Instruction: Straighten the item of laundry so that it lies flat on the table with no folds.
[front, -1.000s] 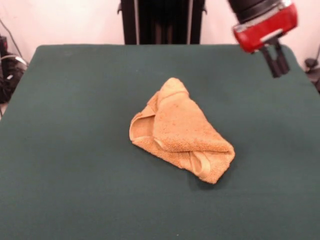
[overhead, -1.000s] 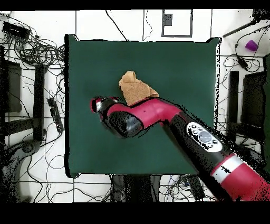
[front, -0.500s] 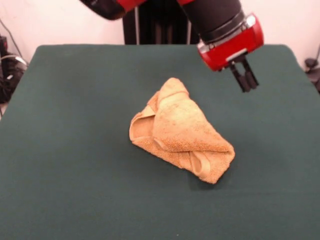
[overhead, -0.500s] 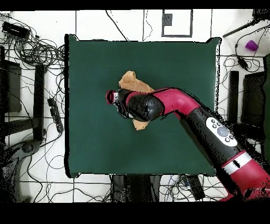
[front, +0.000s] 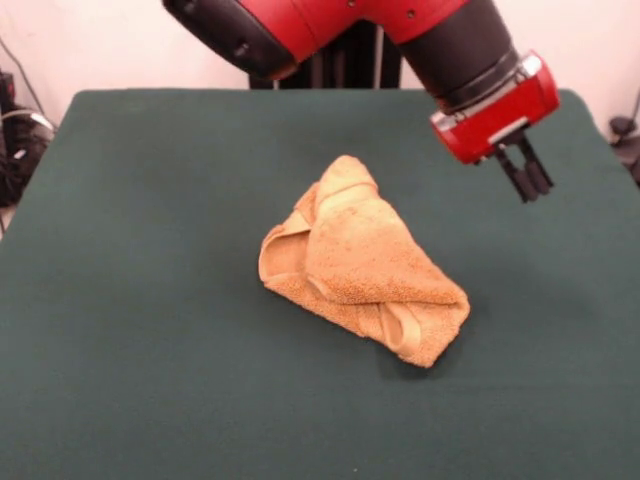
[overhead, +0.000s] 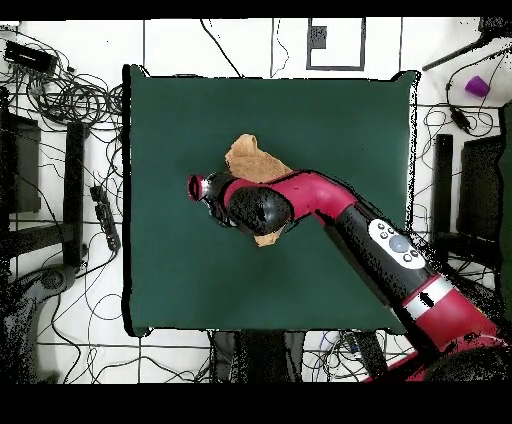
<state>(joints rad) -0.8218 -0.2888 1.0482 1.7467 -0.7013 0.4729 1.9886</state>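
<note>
The golden-orange towel (front: 355, 260) lies crumpled in a folded heap near the middle of the dark green table (front: 150, 350), with folded hems showing at its left and lower right. My gripper (front: 528, 185) hangs in the air to the right of and beyond the towel, not touching it. Its two dark fingers point down with a narrow gap between them and hold nothing. In the overhead view the arm covers the middle of the towel (overhead: 252, 158), and the gripper end (overhead: 197, 187) sits just off the towel's left side.
The red and black arm crosses the top of the front view. In the overhead view, cables and equipment (overhead: 60, 90) lie on the floor around the table (overhead: 350, 120), and the arm (overhead: 400, 260) reaches in from the lower right.
The gripper swung in from the far right towards the towel, then shifted back to the right and a little lower. The towel has not moved.
</note>
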